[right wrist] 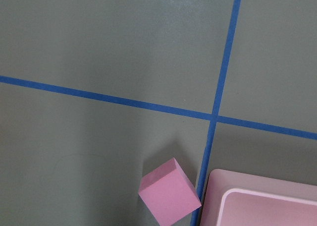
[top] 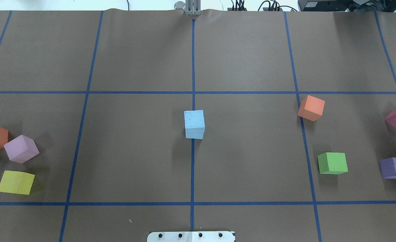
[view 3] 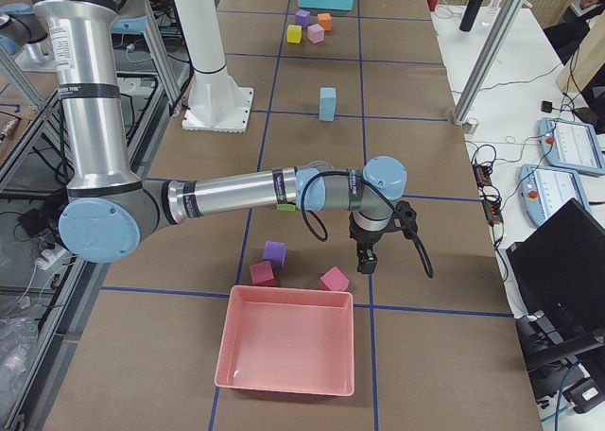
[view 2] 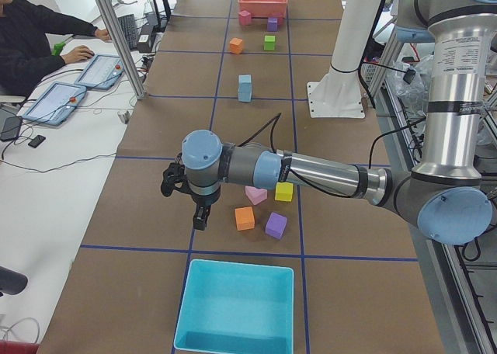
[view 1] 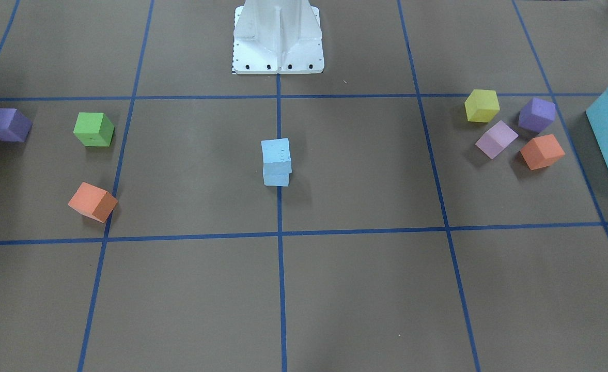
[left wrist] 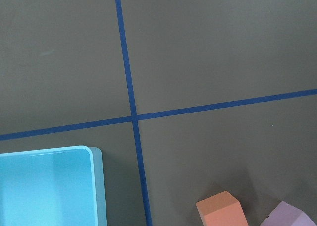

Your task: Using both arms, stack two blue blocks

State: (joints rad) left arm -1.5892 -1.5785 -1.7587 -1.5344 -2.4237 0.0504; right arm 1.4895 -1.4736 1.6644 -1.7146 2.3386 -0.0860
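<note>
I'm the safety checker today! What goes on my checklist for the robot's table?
Surface: brown table with blue tape lines.
Job's things: blue blocks stacked at the centre.
Clutter: coloured cubes on both sides; turquoise bin and pink tray at the ends.
Grippers: left gripper by the bin, right gripper by the tray; open or shut, cannot tell.
Cables: black cable loops beside the right gripper.
Surroundings: person at tablets beside the table.

No text, label or number is legible.
</note>
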